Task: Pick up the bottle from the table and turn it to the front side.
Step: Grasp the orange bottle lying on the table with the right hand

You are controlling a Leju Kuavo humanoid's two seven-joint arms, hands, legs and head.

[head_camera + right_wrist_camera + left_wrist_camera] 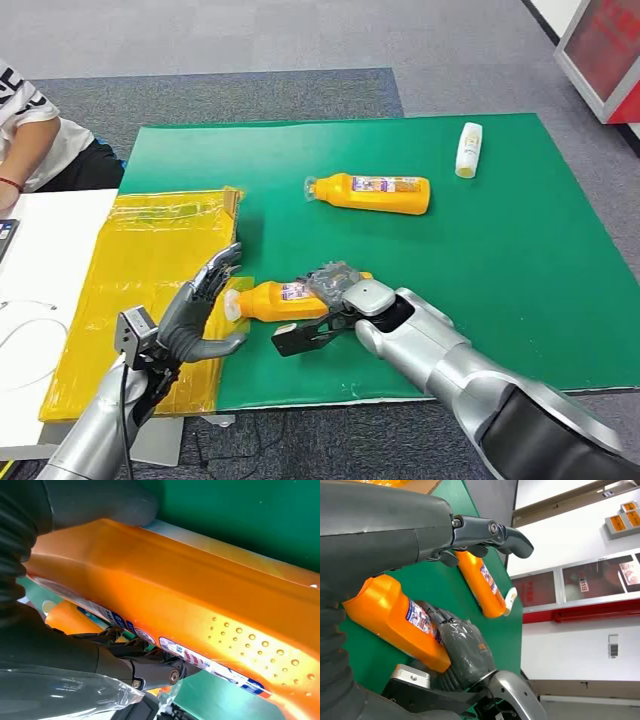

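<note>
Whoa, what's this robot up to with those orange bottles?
The right robot hand is gripping an orange bottle lying near the front of the green mat. The left robot hand is open beside the bottle's cap end, not holding anything. A second orange bottle and a small white bottle lie farther back, untouched. A person sits at the far left corner.

An orange bottle is stretching from nine toward four o'clock, the right hand gripping it, dark fingers curling underneath; green table at twelve.
</note>
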